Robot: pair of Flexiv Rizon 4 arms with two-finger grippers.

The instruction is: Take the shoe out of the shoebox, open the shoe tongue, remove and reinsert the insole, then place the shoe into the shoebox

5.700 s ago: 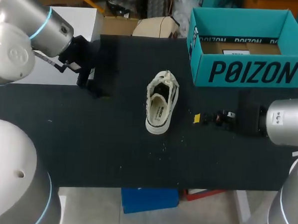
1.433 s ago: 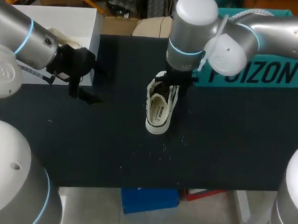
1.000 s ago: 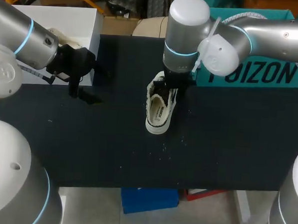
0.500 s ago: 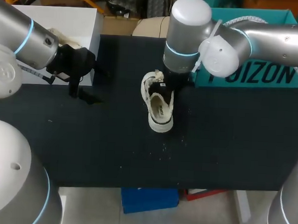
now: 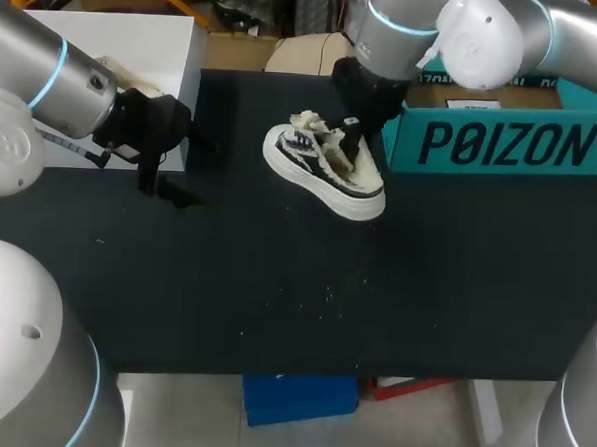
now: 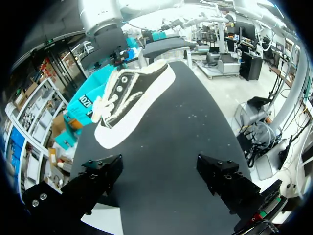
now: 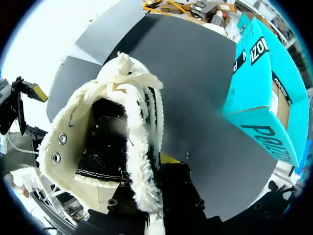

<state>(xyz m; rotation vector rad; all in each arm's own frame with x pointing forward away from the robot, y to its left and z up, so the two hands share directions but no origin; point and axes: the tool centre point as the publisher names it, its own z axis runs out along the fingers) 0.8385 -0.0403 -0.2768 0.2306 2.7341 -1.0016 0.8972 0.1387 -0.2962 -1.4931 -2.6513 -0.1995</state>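
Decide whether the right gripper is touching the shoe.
Touching. The right wrist view shows the shoe with its frayed side wall clamped between the fingers of the right gripper.

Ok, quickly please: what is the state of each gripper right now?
Left gripper: open, holding nothing.
Right gripper: closed on the shoe, gripping the edge of its opening.
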